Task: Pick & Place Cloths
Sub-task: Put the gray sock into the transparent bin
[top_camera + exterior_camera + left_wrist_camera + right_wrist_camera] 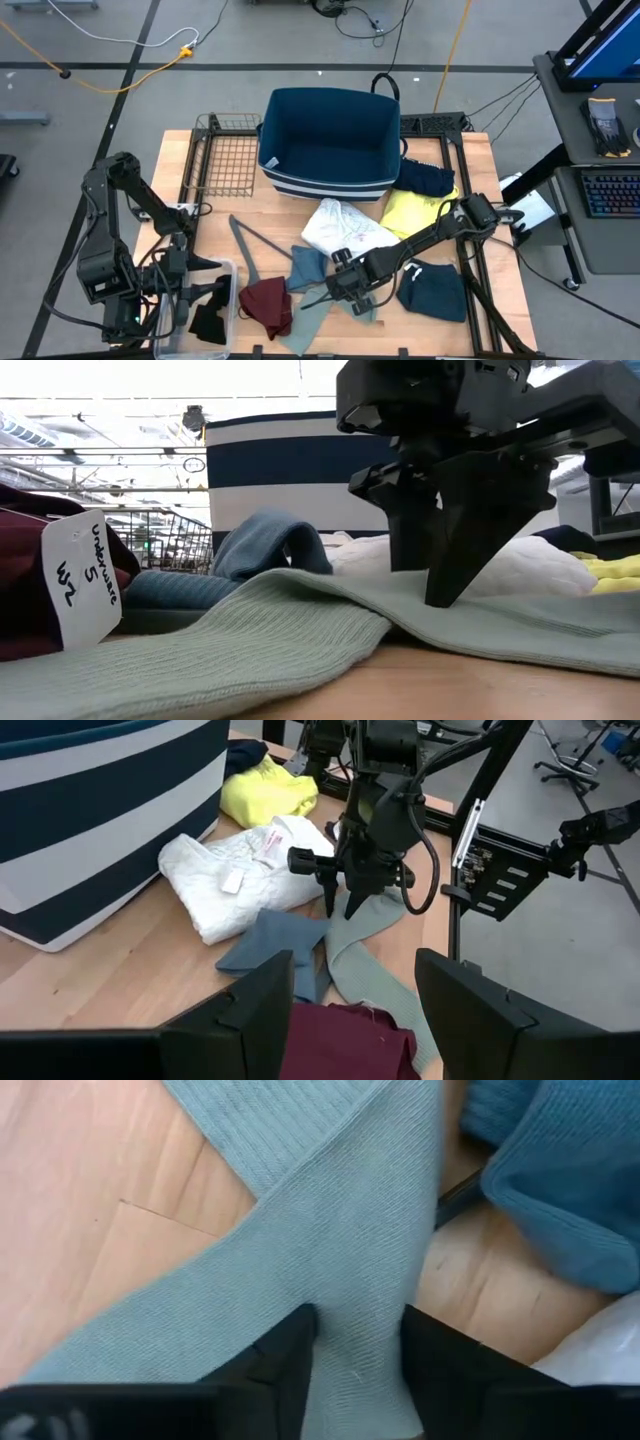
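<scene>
Several cloths lie on the wooden table: white [340, 228], yellow [415, 212], navy [425, 178], dark teal [435, 290], blue [305, 268], maroon [268, 305] and a long grey-green cloth [312, 322]. A black one [210, 320] lies in a clear bin. My right gripper [347, 290] is down on the grey-green cloth [330, 1230], closing on it. My left gripper [355, 1000] stands open above the table's near left, over the bin and the maroon cloth [350, 1040], holding nothing. My right gripper is closing on a narrow strip of the grey-green cloth [358, 1320] between its two fingers, which come from above, slanting down, and lie across the strip. The cloth lies flat on the table on both sides of the fingers [445, 575], slack.
A dark blue striped fabric basket [330, 140] stands at the far middle, a wire basket [225, 160] to its left. A grey hanger [255, 245] lies left of the blue cloth. The clear bin [228, 300] sits at the near left. A paper tag [85, 575] hangs on the maroon cloth.
</scene>
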Available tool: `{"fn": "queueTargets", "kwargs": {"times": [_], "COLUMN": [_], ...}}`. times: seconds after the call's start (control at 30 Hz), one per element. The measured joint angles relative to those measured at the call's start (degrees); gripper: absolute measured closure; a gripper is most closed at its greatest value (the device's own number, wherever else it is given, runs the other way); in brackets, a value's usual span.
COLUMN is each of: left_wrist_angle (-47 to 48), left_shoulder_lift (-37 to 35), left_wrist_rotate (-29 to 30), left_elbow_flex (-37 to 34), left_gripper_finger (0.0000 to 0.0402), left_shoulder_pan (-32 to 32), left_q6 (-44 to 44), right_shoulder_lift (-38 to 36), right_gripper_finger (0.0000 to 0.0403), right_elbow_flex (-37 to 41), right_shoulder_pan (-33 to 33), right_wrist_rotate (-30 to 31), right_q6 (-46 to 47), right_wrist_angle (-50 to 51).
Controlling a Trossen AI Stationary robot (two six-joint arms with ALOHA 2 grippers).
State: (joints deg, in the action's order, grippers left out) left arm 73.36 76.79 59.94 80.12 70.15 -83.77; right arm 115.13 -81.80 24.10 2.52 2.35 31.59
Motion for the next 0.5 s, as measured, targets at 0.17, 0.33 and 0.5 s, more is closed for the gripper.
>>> {"fn": "queueTargets", "kwargs": {"times": [0.17,0.33,0.5], "left_wrist_angle": [0.0,0.0,0.0], "left_shoulder_lift": [0.0,0.0,0.0], "left_wrist_rotate": [0.0,-0.1,-0.1], "left_elbow_flex": [0.0,0.0,0.0], "left_gripper_finger": [0.0188,0.0188,0.0188], "left_shoulder_pan": [0.0,0.0,0.0], "left_q6": [0.0,0.0,0.0], "right_shoulder_lift": [0.0,-1.3,-5.7], "right_gripper_finger": [0.0327,0.0389,0.0392], "right_elbow_flex": [0.0,0.2,0.2], "right_shoulder_pan": [0.0,0.0,0.0], "right_wrist_rotate": [-0.8,-2.4,-2.8], "right_q6": [2.2,5.3,7.9], "right_wrist_angle": [0.0,0.7,0.6]}}
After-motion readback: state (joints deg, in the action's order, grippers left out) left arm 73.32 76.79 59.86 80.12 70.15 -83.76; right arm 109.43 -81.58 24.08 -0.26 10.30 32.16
